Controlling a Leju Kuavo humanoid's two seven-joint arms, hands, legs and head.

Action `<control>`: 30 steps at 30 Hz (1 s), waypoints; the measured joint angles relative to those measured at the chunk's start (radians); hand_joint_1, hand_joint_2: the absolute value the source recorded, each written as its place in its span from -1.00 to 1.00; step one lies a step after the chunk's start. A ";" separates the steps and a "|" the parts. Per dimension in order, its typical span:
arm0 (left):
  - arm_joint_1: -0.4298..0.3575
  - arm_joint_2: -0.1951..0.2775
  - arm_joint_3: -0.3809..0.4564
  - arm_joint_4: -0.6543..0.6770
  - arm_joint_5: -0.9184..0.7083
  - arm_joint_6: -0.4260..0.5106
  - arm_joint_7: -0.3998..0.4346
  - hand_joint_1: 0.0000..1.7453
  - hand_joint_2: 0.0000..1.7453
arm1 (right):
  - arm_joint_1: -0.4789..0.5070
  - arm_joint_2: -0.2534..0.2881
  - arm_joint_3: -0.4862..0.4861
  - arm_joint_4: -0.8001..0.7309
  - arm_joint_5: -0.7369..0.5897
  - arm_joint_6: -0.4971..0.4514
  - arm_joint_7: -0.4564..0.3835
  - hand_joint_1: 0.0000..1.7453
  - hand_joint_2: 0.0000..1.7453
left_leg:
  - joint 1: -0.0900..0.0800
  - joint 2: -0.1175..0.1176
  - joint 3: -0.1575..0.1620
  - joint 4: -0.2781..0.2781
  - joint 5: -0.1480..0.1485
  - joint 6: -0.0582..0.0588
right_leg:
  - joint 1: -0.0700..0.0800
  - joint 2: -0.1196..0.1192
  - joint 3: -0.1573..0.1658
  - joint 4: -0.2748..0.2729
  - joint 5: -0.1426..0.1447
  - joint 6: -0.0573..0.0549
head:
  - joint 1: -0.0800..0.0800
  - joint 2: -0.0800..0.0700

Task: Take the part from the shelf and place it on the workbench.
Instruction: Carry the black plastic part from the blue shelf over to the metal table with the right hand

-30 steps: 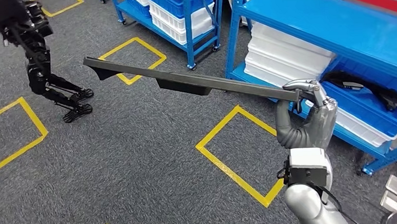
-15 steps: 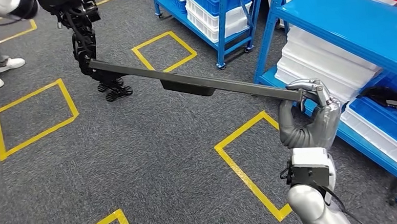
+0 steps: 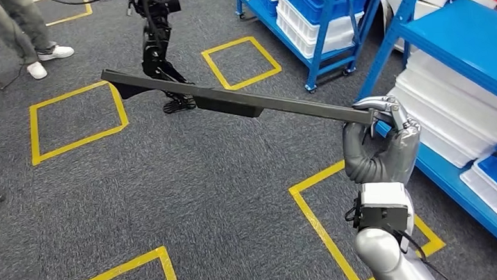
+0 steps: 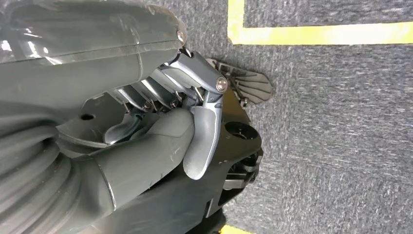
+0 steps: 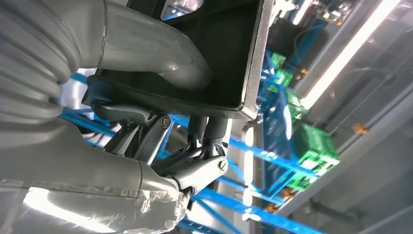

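My right hand (image 3: 382, 147) pinches one end of the long, flat black plastic part (image 3: 231, 100), which sticks out level above the grey carpet away from the blue metal shelf (image 3: 459, 45), so I fear it may twist loose or strike the black robot legs (image 3: 157, 48) near its far tip, while my left hand (image 4: 146, 131) is curled in on nothing.

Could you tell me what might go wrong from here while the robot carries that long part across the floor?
The right hand holds the long black part only at one end, so the free length could lever it loose from the fingers. The far tip points toward another robot's legs and a person's legs, and turning might sweep it into them. The blue shelf stands close on the right.
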 joint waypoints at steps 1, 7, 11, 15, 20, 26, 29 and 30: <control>0.000 -0.001 0.000 0.000 0.001 0.000 0.000 1.00 1.00 | 0.000 0.000 0.000 0.000 0.001 0.000 0.001 1.00 1.00 | 0.002 -0.009 0.003 -0.004 0.002 0.003 | -0.001 0.027 -0.026 0.054 -0.028 0.001 | 0.003 0.000; 0.001 -0.005 0.000 0.000 0.006 -0.002 0.000 1.00 1.00 | 0.000 0.000 0.000 0.002 -0.001 0.000 -0.001 1.00 1.00 | 0.006 -0.081 0.007 0.010 -0.009 0.002 | -0.009 0.072 -0.091 0.105 0.023 0.009 | 0.012 0.000; 0.001 -0.006 0.000 0.000 0.008 -0.003 -0.001 1.00 1.00 | -0.002 0.001 0.001 0.005 -0.004 0.000 -0.005 1.00 1.00 | 0.009 -0.122 -0.009 0.033 -0.019 -0.018 | -0.014 0.124 -0.038 -0.025 0.064 0.003 | 0.012 0.000; 0.004 -0.005 0.000 0.000 0.009 -0.003 -0.003 1.00 1.00 | -0.008 0.002 0.001 0.005 -0.008 0.001 -0.005 1.00 1.00 | 0.010 -0.094 -0.029 0.077 -0.042 -0.039 | -0.013 0.083 -0.029 -0.034 0.067 -0.020 | 0.003 0.000; 0.003 -0.004 0.000 0.001 0.010 -0.004 -0.012 1.00 1.00 | -0.011 0.003 0.001 0.005 -0.010 0.001 -0.007 1.00 1.00 | 0.016 -0.028 -0.149 0.308 -0.121 -0.055 | -0.007 0.020 -0.016 -0.035 0.055 -0.033 | -0.005 0.000; 0.005 -0.002 0.000 0.002 0.010 -0.003 -0.018 1.00 1.00 | -0.014 0.003 0.001 0.005 -0.012 0.001 -0.006 1.00 1.00 | -0.011 0.051 -0.029 0.041 -0.004 -0.021 | -0.003 -0.035 0.009 -0.039 0.033 -0.017 | -0.006 0.000; 0.006 -0.001 0.000 0.003 0.010 -0.005 -0.018 1.00 1.00 | -0.019 0.004 0.002 0.008 -0.015 0.001 -0.005 1.00 1.00 | -0.012 0.022 -0.025 0.025 -0.002 -0.009 | -0.003 -0.053 0.020 -0.043 0.024 -0.003 | -0.006 0.000; 0.006 -0.002 0.000 0.003 0.009 -0.006 -0.019 1.00 1.00 | -0.022 0.004 0.002 0.009 -0.014 0.001 -0.005 1.00 1.00 | -0.008 0.012 -0.018 0.015 0.002 -0.004 | -0.003 -0.039 0.019 -0.032 0.014 -0.001 | -0.004 0.000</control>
